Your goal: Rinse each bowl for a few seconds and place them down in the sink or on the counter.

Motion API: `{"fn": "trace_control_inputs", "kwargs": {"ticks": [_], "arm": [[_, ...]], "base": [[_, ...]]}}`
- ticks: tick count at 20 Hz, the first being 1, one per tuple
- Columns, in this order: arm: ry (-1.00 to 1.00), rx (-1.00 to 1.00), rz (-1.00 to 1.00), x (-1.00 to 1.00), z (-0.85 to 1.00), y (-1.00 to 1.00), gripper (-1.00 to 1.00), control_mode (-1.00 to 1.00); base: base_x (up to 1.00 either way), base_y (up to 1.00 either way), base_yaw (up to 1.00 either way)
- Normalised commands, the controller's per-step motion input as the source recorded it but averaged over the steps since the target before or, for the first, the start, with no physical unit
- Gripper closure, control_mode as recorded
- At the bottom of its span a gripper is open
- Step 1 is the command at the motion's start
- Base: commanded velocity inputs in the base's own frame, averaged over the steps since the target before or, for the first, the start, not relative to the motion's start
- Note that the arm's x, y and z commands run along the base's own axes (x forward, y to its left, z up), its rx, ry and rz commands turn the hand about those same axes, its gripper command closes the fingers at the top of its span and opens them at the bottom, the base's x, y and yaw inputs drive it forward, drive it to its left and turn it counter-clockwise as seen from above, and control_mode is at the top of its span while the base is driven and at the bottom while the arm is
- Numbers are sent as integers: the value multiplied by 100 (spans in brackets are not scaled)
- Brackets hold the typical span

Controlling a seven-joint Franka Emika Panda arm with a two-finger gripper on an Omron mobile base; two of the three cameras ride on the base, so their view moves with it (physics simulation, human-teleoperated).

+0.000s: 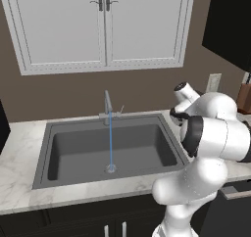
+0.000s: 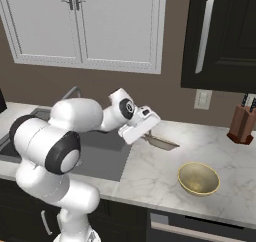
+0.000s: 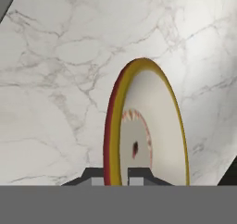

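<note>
Claw [image 3: 115, 180] pinches the rim of one bowl [image 3: 148, 126], which I see edge-on over the marble tabletop [image 3: 55, 79] right of the sink [image 1: 110, 150]. Water runs from the faucet [image 1: 107, 106]; the other bowl [image 2: 199, 178] sits on the tabletop.

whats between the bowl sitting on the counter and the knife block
Nothing: in the right base view, only bare marble counter lies between the cream-yellow bowl and the knife block.

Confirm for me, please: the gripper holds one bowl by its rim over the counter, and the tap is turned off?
Not quite: the tap is running, as the left base view shows. The rest holds: the gripper is shut on a bowl rim above the counter.
</note>
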Motion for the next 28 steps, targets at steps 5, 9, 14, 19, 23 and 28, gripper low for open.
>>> {"fn": "trace_control_inputs", "kwargs": {"ticks": [5, 9, 14, 19, 23, 28], "arm": [[7, -7, 14, -14, 32, 40, 100, -100], [7, -4, 14, -10, 29, 37, 100, -100], [7, 1, 15, -6, 19, 26, 100, -100], [3, 5, 15, -5, 6, 23, 100, -100], [0, 11, 13, -1, 0, 23, 100, -100], [-2, 12, 11, -1, 0, 24, 100, -100]], "base": [[0, 0, 0], [0, 0, 0], [0, 0, 0], [0, 0, 0], [0, 0, 0], [0, 0, 0]]}}
